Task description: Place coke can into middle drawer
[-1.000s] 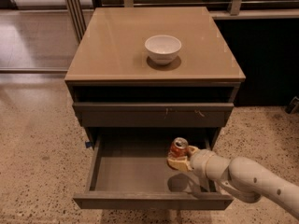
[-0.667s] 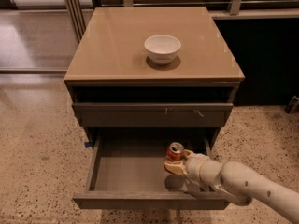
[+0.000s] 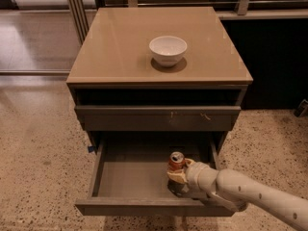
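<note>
The coke can (image 3: 175,161), red-orange with a silver top, stands upright inside the open middle drawer (image 3: 130,177), at its right front part. My gripper (image 3: 177,177) comes in from the lower right on a white arm and is shut on the can, gripping its lower half. The can is low over the drawer's grey floor; I cannot tell whether it touches it. The can's bottom is hidden by the gripper.
A white bowl (image 3: 168,50) sits on the tan cabinet top (image 3: 115,47). A shut grey drawer front (image 3: 156,118) with small marks lies above the open drawer. Speckled floor surrounds the cabinet; a dark wall stands at the right.
My gripper has carried the can slightly left and lower in the drawer. The bowl and drawer have not moved.
</note>
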